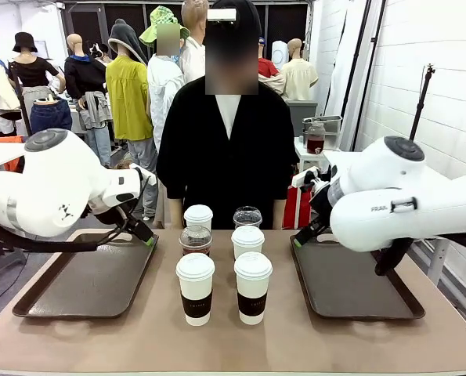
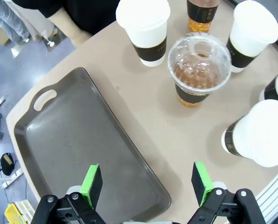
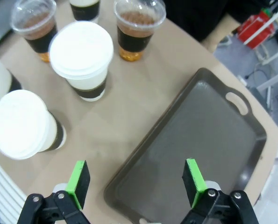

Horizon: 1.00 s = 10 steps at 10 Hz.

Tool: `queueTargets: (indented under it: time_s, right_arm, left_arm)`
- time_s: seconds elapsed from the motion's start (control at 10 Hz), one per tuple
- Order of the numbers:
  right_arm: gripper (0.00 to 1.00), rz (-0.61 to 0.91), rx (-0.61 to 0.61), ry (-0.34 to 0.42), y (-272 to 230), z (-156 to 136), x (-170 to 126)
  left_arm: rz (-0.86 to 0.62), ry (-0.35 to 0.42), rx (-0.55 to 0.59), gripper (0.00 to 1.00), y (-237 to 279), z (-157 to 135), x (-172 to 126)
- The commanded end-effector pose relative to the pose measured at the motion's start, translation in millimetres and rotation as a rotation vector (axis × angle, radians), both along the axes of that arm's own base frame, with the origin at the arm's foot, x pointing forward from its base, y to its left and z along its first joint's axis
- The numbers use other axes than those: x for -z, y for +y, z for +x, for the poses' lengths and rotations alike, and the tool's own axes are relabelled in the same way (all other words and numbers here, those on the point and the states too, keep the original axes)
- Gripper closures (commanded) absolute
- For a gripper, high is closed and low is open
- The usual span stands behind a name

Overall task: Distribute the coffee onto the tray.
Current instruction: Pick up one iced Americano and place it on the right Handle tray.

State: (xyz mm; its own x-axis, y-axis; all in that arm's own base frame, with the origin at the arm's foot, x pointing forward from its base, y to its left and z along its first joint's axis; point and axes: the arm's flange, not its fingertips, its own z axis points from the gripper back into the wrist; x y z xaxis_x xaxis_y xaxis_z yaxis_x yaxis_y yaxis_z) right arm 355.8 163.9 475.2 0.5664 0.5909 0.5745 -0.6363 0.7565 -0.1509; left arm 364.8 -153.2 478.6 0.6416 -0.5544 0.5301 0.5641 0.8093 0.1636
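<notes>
Four white paper cups (image 1: 195,288) with white lids and dark brown sleeves and two clear dome-lidded plastic cups (image 1: 195,240) of brown drink stand upright in the middle of the beige table (image 1: 139,345), in two columns of three. Two paper cups are at the front. A third is in the middle of the right column and the fourth is at the back of the left column. One clear cup sits in the left column's middle, the other at the back right.

All six rest on the bare table top between two dark brown rectangular plastic trays with cut-out handles, the left tray (image 1: 88,278) and the right tray (image 1: 358,282), each near the group.

The left gripper (image 2: 146,184) hovers over the left tray's inner edge, jaws spread wide and holding nothing. The right gripper (image 3: 136,182) hovers likewise over the right tray's inner edge, jaws wide apart and holding nothing.

A person in a black jacket (image 1: 225,149) stands at the far edge, just behind the cups.
</notes>
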Motion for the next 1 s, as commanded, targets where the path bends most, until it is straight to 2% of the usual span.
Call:
queueTargets:
  time_s: [0.0,0.5,0.9]
  right_arm:
    - [0.00,0.017,-0.058,0.010,-14,-15,-8]
    - [0.00,0.034,-0.068,0.010,-15,-14,-12]
    - [0.00,0.166,-0.186,-0.067,-53,-25,-39]
  left_arm:
    - [0.007,0.003,-0.012,0.00,-2,-16,-15]
    - [-0.003,0.005,-0.009,0.00,-3,-15,-16]
    - [-0.159,-0.057,0.148,0.00,22,-20,-33]
